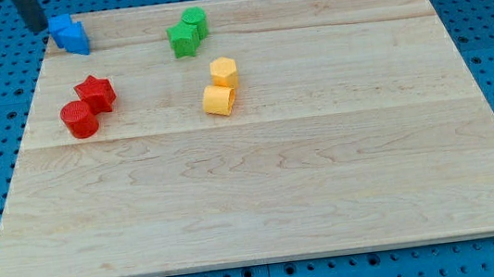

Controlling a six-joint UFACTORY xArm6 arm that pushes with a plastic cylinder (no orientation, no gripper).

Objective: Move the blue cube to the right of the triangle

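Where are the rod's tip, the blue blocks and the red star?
my tip [36, 29]: camera view, the rod's lower end.
blue blocks [70, 35]: camera view, top faces.
red star [95, 90]: camera view, top face.

My tip [35, 29] sits at the view's top left, just left of two touching blue blocks [70, 35] on the wooden board [326, 176].

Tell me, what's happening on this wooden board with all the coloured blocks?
A robot arm is pushing blocks around a wooden board with a dark rod. My tip sits at the view's top left corner, just left of two blue blocks that touch each other. Nearby lie two green blocks, two yellow blocks and two red blocks, each pair close together.
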